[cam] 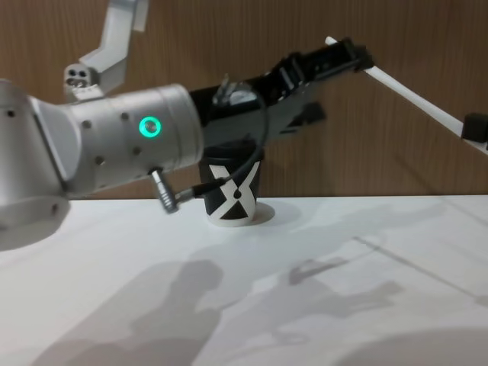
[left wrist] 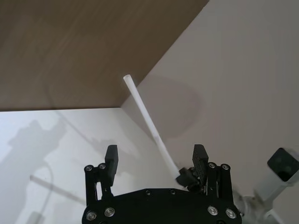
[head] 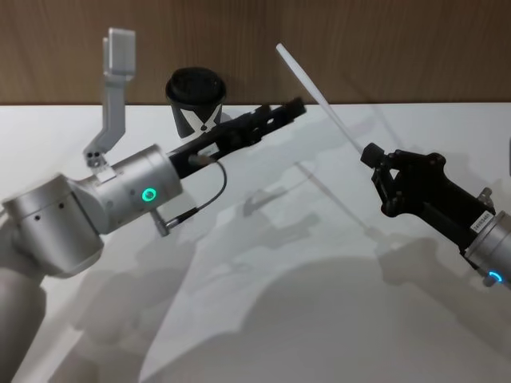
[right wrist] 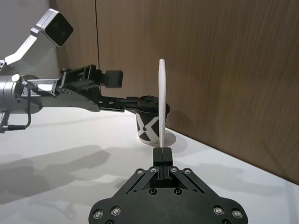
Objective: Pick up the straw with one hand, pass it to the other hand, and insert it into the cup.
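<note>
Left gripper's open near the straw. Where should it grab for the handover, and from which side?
Probably the bare shaft of the straw above the right gripper, which pinches its lower end. Come from the robot's left, across the shaft: the left gripper is open with the tilted straw showing beyond its fingertips, so moving in and closing there should clamp it squarely.

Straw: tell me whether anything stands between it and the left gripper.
Nothing visible does. The straw, clamped in the right gripper, is still beyond the tips of the left gripper's open jaws.
</note>
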